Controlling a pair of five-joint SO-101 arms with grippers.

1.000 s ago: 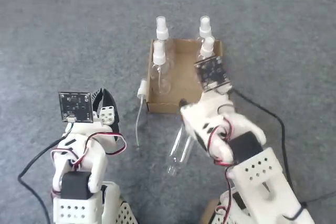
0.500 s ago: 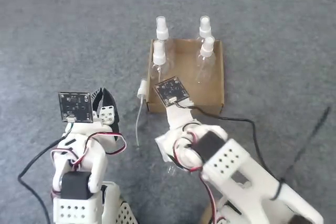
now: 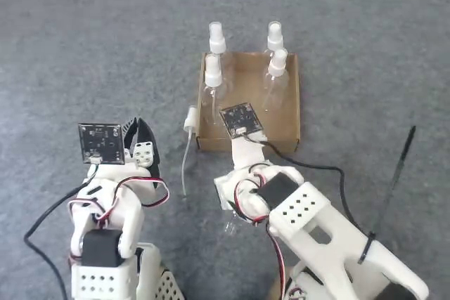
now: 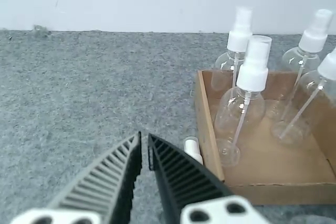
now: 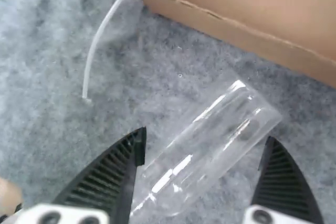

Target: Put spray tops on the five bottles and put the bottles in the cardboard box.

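Observation:
A clear bottle without a top (image 5: 210,135) lies on the grey carpet just in front of the cardboard box (image 5: 236,30). My right gripper (image 5: 205,140) is open above it, one finger on each side, not touching. In the high view the right arm (image 3: 281,201) covers most of that bottle (image 3: 228,227). A loose spray top (image 3: 190,119) with its long tube lies by the box's left wall (image 3: 202,114). Four topped bottles (image 3: 213,89) (image 3: 275,79) stand in the box. My left gripper (image 4: 144,142) is shut and empty, short of the spray top (image 4: 193,149).
Two of the topped bottles (image 3: 217,36) (image 3: 274,33) stand inside the box at its back. The spray top's thin tube (image 5: 102,30) runs along the carpet beside the lying bottle. Open carpet lies to the left and right of the box.
The right arm has swung left from over the box's right side to above the lying bottle, which it now covers in the high view. The left arm has not moved.

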